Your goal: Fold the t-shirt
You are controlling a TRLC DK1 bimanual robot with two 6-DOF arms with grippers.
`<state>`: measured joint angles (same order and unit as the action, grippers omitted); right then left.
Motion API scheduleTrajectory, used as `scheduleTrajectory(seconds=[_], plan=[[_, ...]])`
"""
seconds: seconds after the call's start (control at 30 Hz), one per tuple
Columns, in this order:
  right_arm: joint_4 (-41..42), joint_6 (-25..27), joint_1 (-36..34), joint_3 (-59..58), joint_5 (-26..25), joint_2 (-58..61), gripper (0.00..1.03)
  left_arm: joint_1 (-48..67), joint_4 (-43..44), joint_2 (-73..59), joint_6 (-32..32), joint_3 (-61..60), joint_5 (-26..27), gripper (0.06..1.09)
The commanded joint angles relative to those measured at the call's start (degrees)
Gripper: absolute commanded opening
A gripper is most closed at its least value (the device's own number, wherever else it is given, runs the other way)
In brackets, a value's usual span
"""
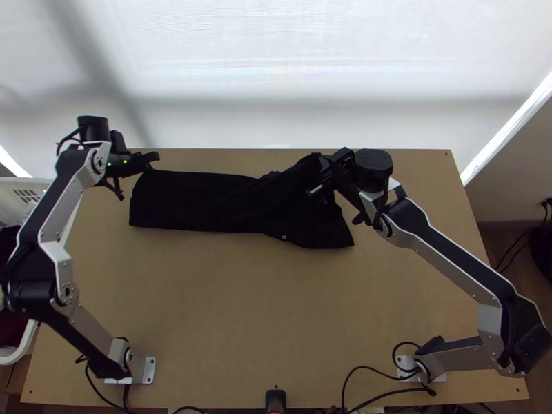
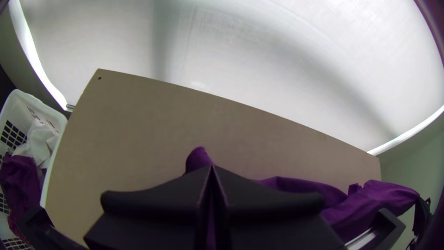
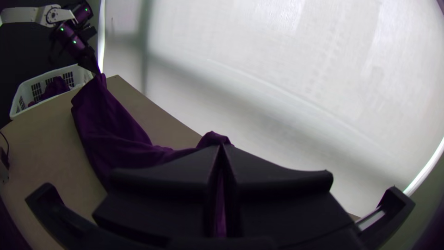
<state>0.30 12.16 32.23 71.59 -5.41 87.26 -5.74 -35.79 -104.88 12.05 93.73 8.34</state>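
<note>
Clenched on the upper left corner of the dark T-shirt [image 1: 200, 200] with the left gripper [image 1: 154, 159], at the upper left of the top view. Clenched on the upper edge of the same garment with the right gripper [image 1: 326, 167], just right of the upper centre. Pressed together at the tips on both sides, with cloth pinched between.

Laid out from the upper left to right of centre, above the middle of the frame, on the light wooden table [image 1: 207, 297]. Narrow and fairly smooth toward the left, wider and bunched toward the right, with a thick ridge slanting up to the right gripper. Marked with a small pale spot near the lower edge. Raised to a peak at the left gripper, in the upper left of the right wrist view. Impossible to tell how many layers lie together.

At the left edge of the top view, beside the table, a white laundry basket [image 1: 21, 194]; inside, in the left wrist view, dark cloth [image 2: 21, 178] next to white cloth [image 2: 40, 141]. Across the top of the frame, beyond the table, a pale sheet [image 1: 276, 69]. Along the bottom, black cables [image 1: 359, 369].
</note>
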Motion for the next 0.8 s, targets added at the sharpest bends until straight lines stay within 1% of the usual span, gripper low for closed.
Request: scheduleTrajectory(seconds=[0.0, 0.2, 0.37, 0.4, 0.43, 0.47, 0.57, 0.6, 0.77], plan=[[1.90, -1.00, 0.38, -1.19, -0.83, 0.71, 0.03, 0.99, 0.72, -7.27, 1.13, 3.91, -0.25, 0.10], [2.61, -1.62, 0.29, -1.37, -1.45, 1.95, 0.03, 2.13, 4.59, -15.27, 1.74, 7.87, -0.25, 0.10], [2.87, -1.70, 0.29, -1.37, -1.45, 2.47, 0.03, 2.05, 4.68, -17.38, 4.03, 13.05, -0.16, 0.11], [2.87, -1.70, 0.29, -1.37, -1.45, 2.47, 0.03, 2.05, 4.68, -16.76, 4.21, 13.41, -0.16, 0.17], [2.87, -1.88, 0.29, -1.37, -1.45, 2.47, 0.03, 1.96, 4.68, -15.97, 4.65, 13.84, -0.16, 0.32], [2.87, -1.97, 0.38, -1.46, -1.45, 2.47, 0.03, 1.87, 4.68, -15.09, 4.91, 13.93, -0.08, 0.50], [2.87, -2.06, 0.73, -1.72, -1.45, 2.65, 0.03, 0.99, 4.85, -12.98, 6.49, 14.55, 2.38, 0.98], [2.87, -2.06, 0.91, -1.72, -1.36, 2.65, 0.03, 0.64, 5.12, -12.54, 6.75, 14.64, 3.18, 1.05], [2.87, -2.41, 1.79, -1.72, -1.45, 2.74, 0.03, -1.12, 4.85, -11.14, 7.02, 14.55, 4.14, 1.05]])
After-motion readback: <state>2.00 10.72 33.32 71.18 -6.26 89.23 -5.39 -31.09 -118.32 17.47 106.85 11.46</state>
